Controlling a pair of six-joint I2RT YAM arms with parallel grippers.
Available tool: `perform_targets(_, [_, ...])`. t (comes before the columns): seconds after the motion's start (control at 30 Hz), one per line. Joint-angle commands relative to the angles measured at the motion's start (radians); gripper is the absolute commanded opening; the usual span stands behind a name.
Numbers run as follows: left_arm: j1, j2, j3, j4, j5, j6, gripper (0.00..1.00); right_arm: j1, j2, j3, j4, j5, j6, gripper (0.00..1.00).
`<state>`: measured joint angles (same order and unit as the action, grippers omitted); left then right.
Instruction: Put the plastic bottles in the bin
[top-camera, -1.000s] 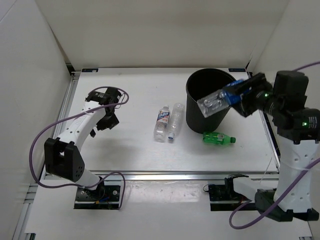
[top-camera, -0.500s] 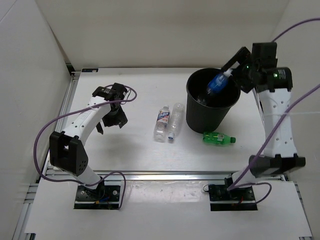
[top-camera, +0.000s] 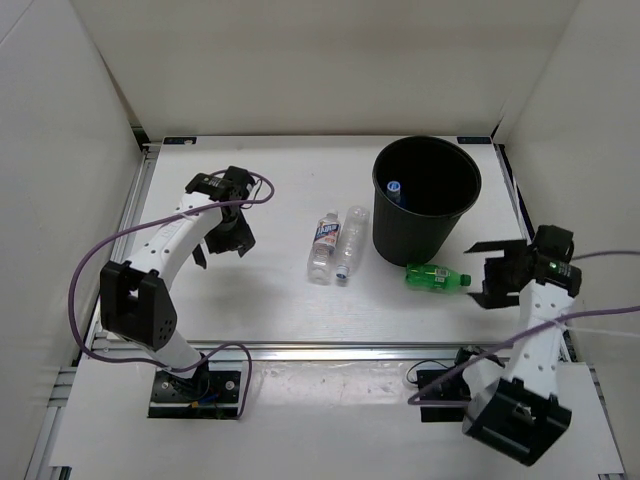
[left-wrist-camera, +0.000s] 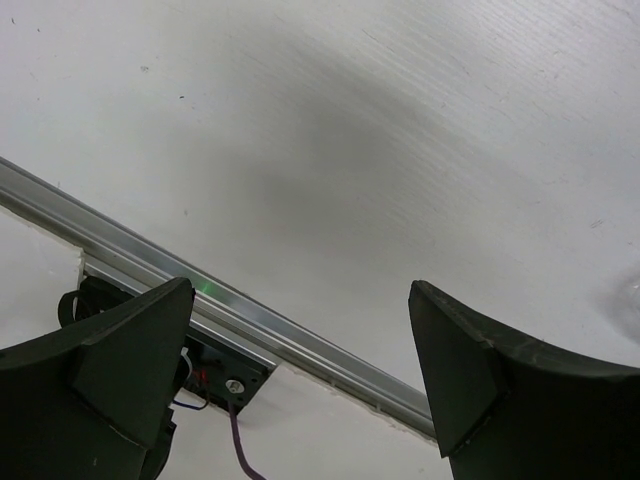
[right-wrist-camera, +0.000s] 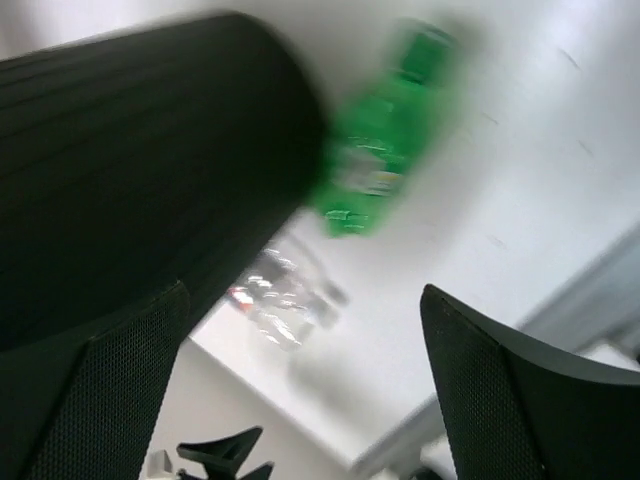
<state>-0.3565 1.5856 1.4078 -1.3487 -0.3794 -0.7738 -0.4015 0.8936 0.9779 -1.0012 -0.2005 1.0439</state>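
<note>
- The black bin (top-camera: 416, 236) is standing upright on the white table (top-camera: 270, 190), in the upper right of the top view.
- A small bottle with a blue cap (top-camera: 394, 187) is lying inside the bin, against its left wall. Most of it is hiding in the dark.
- The green bottle (top-camera: 437, 276) is lying on its side just below the bin, cap pointing right.
- A clear bottle with a label (top-camera: 322, 244) and a plain clear bottle (top-camera: 349, 243) are lying side by side in the middle, just left of the bin.
- The right gripper (top-camera: 493, 273) is hanging at the lower right, near the green bottle's cap but not touching it. Its jaws are gaping wide and holding nothing.
- The left gripper (top-camera: 222, 250) is hanging over bare table at the left, well apart from the bottles. Its jaws are also gaping wide and holding nothing.
</note>
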Motion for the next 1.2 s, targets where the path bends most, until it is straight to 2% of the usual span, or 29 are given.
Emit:
perform_targets(0.0, [-0.004,-0.001,-0.009,0.031,0.004,0.008,1.00,-0.060,0.016,-0.143,0.111,-0.221,0.080,1.00])
perform_targets(0.2, [-0.004,-0.001,-0.021,0.031,0.004,0.018,1.00,-0.060,0.171,-0.212,0.240,-0.258,0.081,1.00])
perform_targets(0.6, [-0.004,0.008,-0.020,0.031,0.013,0.018,1.00,-0.028,0.431,-0.266,0.371,-0.237,0.071,0.99])
perform_targets(0.67, [-0.004,0.008,-0.030,0.031,0.013,0.027,1.00,-0.014,0.464,-0.252,0.392,-0.237,0.071,0.89])
perform_targets(0.8, [-0.004,0.008,-0.030,0.031,0.013,0.027,1.00,0.009,0.560,-0.252,0.437,-0.249,0.071,0.87])
perform_targets(0.87, [-0.004,0.019,-0.030,0.031,0.004,0.027,1.00,0.021,0.594,-0.239,0.437,-0.266,0.071,0.83])
perform_targets(0.9, [-0.004,0.019,-0.030,0.031,0.004,0.027,1.00,0.030,0.622,-0.239,0.437,-0.275,0.071,0.79])
perform_targets(0.93, [-0.004,0.019,-0.021,0.031,0.004,0.027,1.00,0.030,0.622,-0.226,0.437,-0.275,0.059,0.68])
perform_targets(1.0, [-0.004,0.028,-0.021,0.022,0.004,0.027,1.00,0.030,0.633,-0.217,0.411,-0.264,0.048,0.58])
perform_targets(1.17, [-0.004,0.028,-0.012,0.022,0.004,0.027,1.00,0.030,0.491,-0.137,0.241,-0.220,-0.028,0.38])
